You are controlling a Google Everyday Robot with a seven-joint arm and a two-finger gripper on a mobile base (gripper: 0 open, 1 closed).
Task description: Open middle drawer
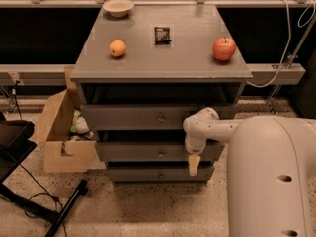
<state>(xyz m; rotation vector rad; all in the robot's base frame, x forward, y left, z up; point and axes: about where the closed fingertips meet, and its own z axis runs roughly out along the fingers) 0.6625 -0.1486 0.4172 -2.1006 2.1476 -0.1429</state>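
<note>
Here, 1 hand before 3 drawers

It looked like a robotics lab: speckled floor, loose cables and an open cardboard box at lower left, metal rails behind a grey cabinet. The pincer hung at lower centre, before the cabinet's front.

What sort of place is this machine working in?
Probably a lab or test area: apple and orange staged on a grey cabinet, cardboard box and loose cables on the floor. The end effector hangs before the middle drawer.
</note>
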